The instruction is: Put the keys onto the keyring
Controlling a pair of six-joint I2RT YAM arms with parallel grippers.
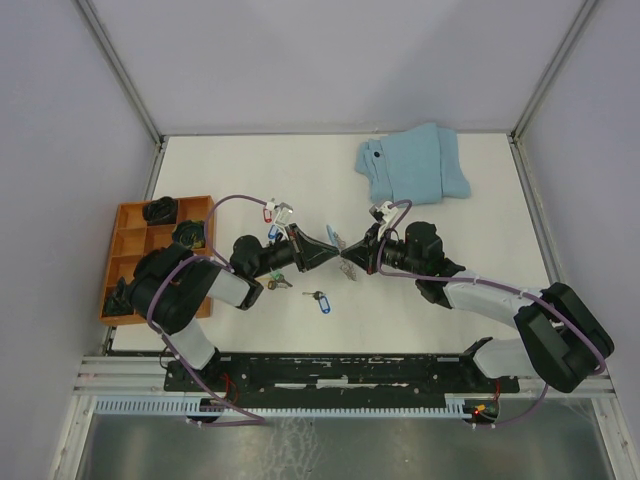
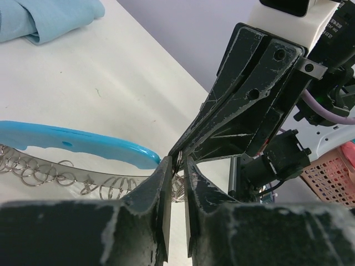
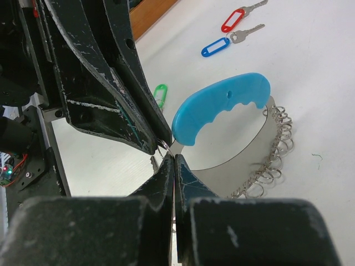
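Note:
The keyring is held above the table between my two grippers: a bright blue curved handle [image 3: 222, 105], a thin grey metal band [image 3: 249, 149] and a row of small wire rings [image 3: 272, 166]. My right gripper [image 3: 174, 158] is shut on the band just below the handle's end. My left gripper [image 2: 177, 166] meets it tip to tip, its jaws a narrow slit apart with a small wire ring [image 3: 165, 145] pinched at their tips. The blue handle [image 2: 72, 144] also shows in the left wrist view. Keys lie loose on the table: red-tagged [image 3: 233, 19], blue-tagged [image 3: 215, 47], green-tagged [image 3: 160, 95], and another blue-tagged one [image 1: 320, 300].
A folded light-blue cloth [image 1: 415, 165] lies at the back right. An orange compartment tray [image 1: 130, 250] stands at the left edge beside the left arm. Both arms reach in towards the middle of the white table [image 1: 480, 220].

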